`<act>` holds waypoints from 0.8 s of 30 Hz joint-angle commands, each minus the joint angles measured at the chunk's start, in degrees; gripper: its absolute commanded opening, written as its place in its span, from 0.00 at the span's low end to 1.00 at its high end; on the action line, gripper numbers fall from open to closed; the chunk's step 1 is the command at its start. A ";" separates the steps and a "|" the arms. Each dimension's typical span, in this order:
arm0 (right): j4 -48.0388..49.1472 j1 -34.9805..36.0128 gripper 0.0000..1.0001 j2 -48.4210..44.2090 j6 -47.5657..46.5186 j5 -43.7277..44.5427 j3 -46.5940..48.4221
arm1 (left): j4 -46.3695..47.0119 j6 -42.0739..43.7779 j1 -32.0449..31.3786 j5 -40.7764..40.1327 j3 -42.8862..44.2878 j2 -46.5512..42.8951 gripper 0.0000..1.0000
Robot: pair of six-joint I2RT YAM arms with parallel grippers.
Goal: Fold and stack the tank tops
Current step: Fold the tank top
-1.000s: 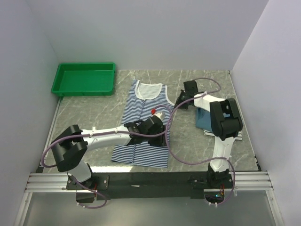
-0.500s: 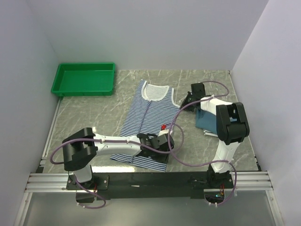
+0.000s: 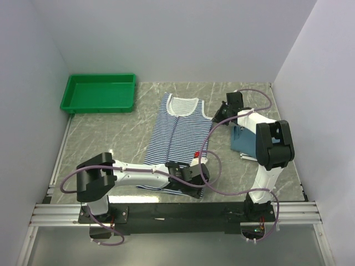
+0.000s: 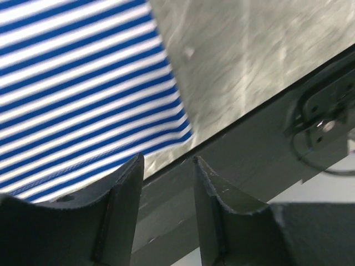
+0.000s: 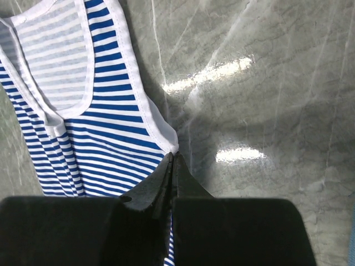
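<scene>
While the striped tank top [image 3: 175, 138] lies on the bench [image 3: 100, 138], the right fingers [image 5: 154, 191] are clenched on its 2 o'clock armhole. The left fingers [image 4: 125, 191] stand released at its 5 o'clock hem corner.

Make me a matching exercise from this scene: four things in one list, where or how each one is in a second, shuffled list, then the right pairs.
1. green tray
2. striped tank top
3. teal-blue tank top
4. left tool

A. open, at the near edge of the table
B. far left corner
C. spread flat in the middle
D. folded small on the right side

Pairs: 1-B, 2-C, 3-D, 4-A
</scene>
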 commanded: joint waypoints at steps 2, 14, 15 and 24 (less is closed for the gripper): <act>0.60 -0.56 0.00 -0.12 -0.80 -0.17 0.95 | 0.84 0.64 -0.55 -2.75 5.11 3.26 0.44; 1.92 -0.56 0.00 0.58 -0.80 -1.05 -0.19 | 0.15 0.20 -2.48 -4.41 9.06 9.42 0.38; 2.09 -0.47 0.00 0.58 -0.71 -1.05 -0.46 | -0.38 0.28 -2.66 -4.85 9.68 9.86 0.37; 1.31 -0.56 0.00 -0.56 -1.68 0.79 -1.25 | -5.57 0.29 -4.77 -8.90 13.64 11.45 0.08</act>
